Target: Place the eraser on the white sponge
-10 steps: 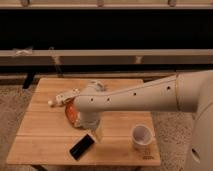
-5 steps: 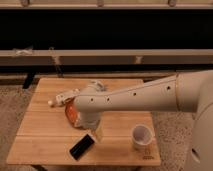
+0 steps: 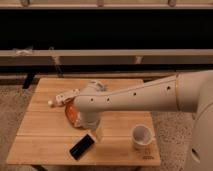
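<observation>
The eraser (image 3: 82,146) is a flat black block lying at an angle on the wooden table (image 3: 40,135), near the front edge. My gripper (image 3: 97,133) hangs at the end of the white arm (image 3: 135,97), right at the eraser's upper right end. I cannot tell whether it touches or holds the eraser. The white sponge does not show; the arm covers the middle of the table.
An orange bowl (image 3: 71,114) sits just left of the arm, partly covered by it. A long white knobbed object (image 3: 61,97) lies behind the bowl. A white cup (image 3: 141,136) stands at the front right. The table's front edge is close to the eraser.
</observation>
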You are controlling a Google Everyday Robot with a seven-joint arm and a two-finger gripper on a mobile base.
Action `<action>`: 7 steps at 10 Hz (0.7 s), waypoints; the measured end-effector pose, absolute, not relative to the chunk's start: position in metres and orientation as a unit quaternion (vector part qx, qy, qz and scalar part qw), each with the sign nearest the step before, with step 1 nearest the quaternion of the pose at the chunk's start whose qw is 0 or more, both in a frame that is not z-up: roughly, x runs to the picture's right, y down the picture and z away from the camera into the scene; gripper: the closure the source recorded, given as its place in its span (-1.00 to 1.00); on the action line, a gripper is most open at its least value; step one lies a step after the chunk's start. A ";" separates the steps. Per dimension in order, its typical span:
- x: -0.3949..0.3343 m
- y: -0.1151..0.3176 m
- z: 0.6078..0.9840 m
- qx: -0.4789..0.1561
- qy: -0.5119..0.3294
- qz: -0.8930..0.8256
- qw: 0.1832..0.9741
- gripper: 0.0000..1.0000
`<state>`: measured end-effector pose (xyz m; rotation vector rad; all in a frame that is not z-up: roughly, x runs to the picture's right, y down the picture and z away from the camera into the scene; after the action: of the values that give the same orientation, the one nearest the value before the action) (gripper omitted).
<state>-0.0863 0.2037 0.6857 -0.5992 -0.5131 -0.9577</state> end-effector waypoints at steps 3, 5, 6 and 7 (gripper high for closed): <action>-0.086 0.204 0.686 -0.281 -0.240 -0.449 0.814 -0.60; -0.086 0.206 0.689 -0.285 -0.238 -0.446 0.814 -0.60; -0.085 0.216 0.693 -0.293 -0.236 -0.444 0.813 -0.60; -0.088 0.228 0.700 -0.297 -0.238 -0.440 0.813 -0.60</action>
<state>-0.0883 0.2277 0.7000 -0.6343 -0.5075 -0.9401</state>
